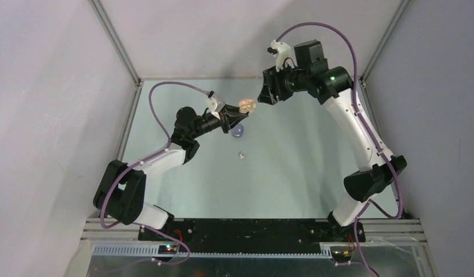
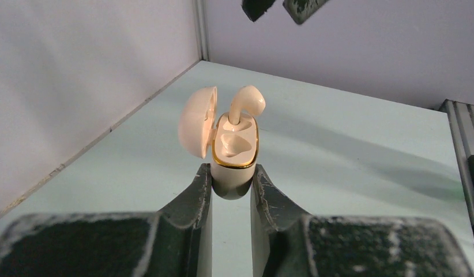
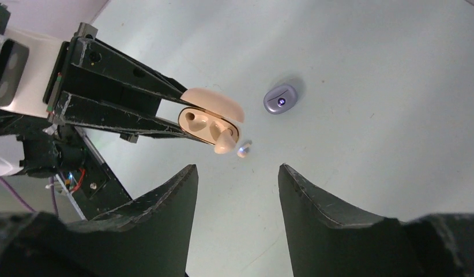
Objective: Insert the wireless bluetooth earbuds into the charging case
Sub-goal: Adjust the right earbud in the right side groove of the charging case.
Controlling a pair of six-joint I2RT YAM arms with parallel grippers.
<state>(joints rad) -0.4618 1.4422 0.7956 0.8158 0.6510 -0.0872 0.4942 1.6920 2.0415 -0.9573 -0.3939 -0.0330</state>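
Observation:
My left gripper (image 2: 231, 176) is shut on the open cream charging case (image 2: 234, 164) and holds it above the table. Its lid (image 2: 197, 121) hangs open to the left. One cream earbud (image 2: 247, 104) stands half out of the far slot. The near slot is empty. In the top view the case (image 1: 247, 105) is just left of my right gripper (image 1: 262, 92). My right gripper (image 3: 237, 168) is open and empty, a short way from the case (image 3: 207, 118). A tiny purple earbud (image 3: 244, 150) lies on the table (image 1: 241, 155).
A purple closed charging case (image 1: 238, 133) lies on the table below the held case; it also shows in the right wrist view (image 3: 279, 99). White walls and metal frame posts (image 1: 116, 43) enclose the pale green table (image 1: 304, 161). The right fingertips (image 2: 304, 8) show at the top of the left wrist view.

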